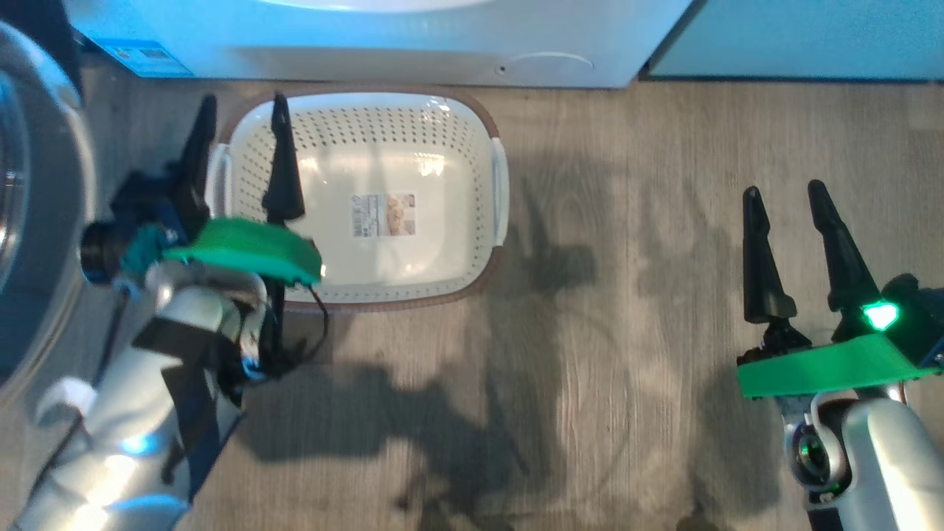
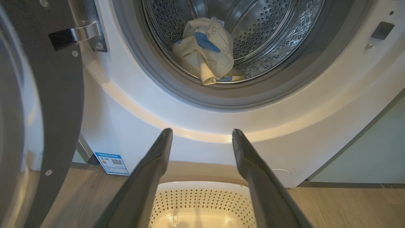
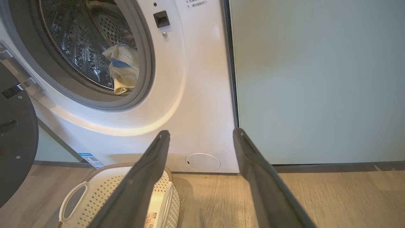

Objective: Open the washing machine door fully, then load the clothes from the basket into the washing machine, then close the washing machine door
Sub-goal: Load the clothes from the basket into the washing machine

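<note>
Left wrist view had the clothes [image 2: 205, 50] lying inside the steel drum [image 2: 269, 31] at twelve o'clock, a cream bundle with a blue patch resting near the grey gasket's lower lip. Around it, the washing machine [image 2: 126, 126] showed its white front, and the washing machine door [image 2: 60, 110] stood swung wide on its hinge at nine o'clock. The basket [image 1: 472, 118] sat on the floor [image 1: 627, 221] just before the machine, holding nothing but the label [image 1: 383, 214] on its bottom. By my reading, opening and loading were done and only closing the door was left. The left gripper [image 1: 243, 98] hung over the basket's nine o'clock edge with its fingers spread and released, grasping nothing. The right gripper [image 1: 783, 187] hovered well apart at three o'clock over bare floor, its fingers likewise parted and unloaded. A blue sticker [image 2: 112, 163] with a square code sat at the machine's lower corner at seven o'clock. Its print, the basket label's, and a line of small characters at the top of the right wrist view were too small to read. A round hatch [image 3: 202, 162] sat at six o'clock beside the pale teal cabinet [image 3: 316, 79].
</note>
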{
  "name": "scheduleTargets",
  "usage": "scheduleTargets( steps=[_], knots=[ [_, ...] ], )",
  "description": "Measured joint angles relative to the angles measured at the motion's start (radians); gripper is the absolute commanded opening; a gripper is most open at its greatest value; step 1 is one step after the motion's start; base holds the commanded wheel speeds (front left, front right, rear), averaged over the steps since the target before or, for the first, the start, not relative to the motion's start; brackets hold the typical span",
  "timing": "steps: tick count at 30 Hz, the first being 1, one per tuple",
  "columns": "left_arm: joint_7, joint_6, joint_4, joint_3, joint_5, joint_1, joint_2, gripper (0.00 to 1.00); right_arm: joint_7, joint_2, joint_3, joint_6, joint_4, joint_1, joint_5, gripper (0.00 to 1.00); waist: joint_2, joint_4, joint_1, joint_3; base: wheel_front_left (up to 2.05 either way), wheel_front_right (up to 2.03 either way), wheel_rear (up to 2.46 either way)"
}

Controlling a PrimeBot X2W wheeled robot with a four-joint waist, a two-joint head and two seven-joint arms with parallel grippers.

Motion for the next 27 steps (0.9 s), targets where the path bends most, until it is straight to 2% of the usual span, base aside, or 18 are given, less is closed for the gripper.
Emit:
scheduleTargets(
  steps=[11, 19, 27],
  knots=[
    [0.142, -0.058, 0.028, 0.004, -0.001, -0.248, 0.074, 1.0, 0.0, 0.0, 0.035, 0.0, -0.035, -0.06, 0.07, 1.0, 0.0, -0.075, 0.0001, 0.107, 0.0, 0.0, 0.0],
    [0.314, -0.109, 0.04, 0.016, -0.007, -0.461, 0.153, 1.0, 0.0, 0.0, 0.054, 0.0, -0.069, -0.097, 0.14, 1.0, 0.0, -0.139, 0.0001, 0.185, 0.0, 0.0, 0.0],
    [0.528, -0.15, 0.074, 0.037, -0.062, -0.664, 0.209, 1.0, 0.0, 0.0, 0.081, 0.0, -0.096, -0.111, 0.217, 1.0, 0.0, -0.199, 0.0001, 0.259, 0.0, 0.0, 0.0]
  ],
)
